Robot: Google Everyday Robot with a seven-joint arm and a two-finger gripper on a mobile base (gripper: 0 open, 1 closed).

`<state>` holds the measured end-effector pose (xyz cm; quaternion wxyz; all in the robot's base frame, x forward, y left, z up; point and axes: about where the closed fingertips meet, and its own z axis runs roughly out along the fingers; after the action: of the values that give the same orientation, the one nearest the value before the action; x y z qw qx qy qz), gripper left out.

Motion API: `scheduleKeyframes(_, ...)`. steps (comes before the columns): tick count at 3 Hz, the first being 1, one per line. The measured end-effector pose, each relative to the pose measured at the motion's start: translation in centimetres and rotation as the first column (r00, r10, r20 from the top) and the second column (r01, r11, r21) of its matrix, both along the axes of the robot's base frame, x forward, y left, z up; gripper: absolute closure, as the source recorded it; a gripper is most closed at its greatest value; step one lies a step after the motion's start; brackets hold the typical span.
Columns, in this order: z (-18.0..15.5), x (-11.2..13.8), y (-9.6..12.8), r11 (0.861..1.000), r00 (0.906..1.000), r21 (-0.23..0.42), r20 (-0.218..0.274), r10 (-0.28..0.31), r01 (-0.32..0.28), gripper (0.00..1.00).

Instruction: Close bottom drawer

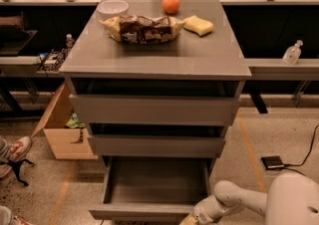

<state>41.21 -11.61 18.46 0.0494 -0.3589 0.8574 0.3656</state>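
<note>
Nothing done yet by my read: the bottom drawer [152,184], at 6 o'clock under the cabinet [154,59], sits pulled well out, so the whole push is left. My arm [239,199] comes in low from 4 o'clock, with the gripper [189,219] at the drawer front's right end. Gripper closed; contact: can't tell.

One cam only: looks down from above & in front, cabinet [149,57] dead ahead at 12 o'clock, mid-range. Open bottom drawer [154,181] sits at the frame's lower edge. My gripper [190,220] pokes in at 5 o'clock, by the drawer's front-right corner.
</note>
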Motion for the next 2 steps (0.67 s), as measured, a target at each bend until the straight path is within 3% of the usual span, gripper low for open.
scheduleKeyframes(1,-0.07,2.17,1.02,0.999,0.9976,-0.040,0.069,0.007,-0.004,1.00)
scheduleKeyframes(2,-0.07,2.16,1.03,0.999,0.9976,-0.040,0.069,0.007,-0.004,1.00)
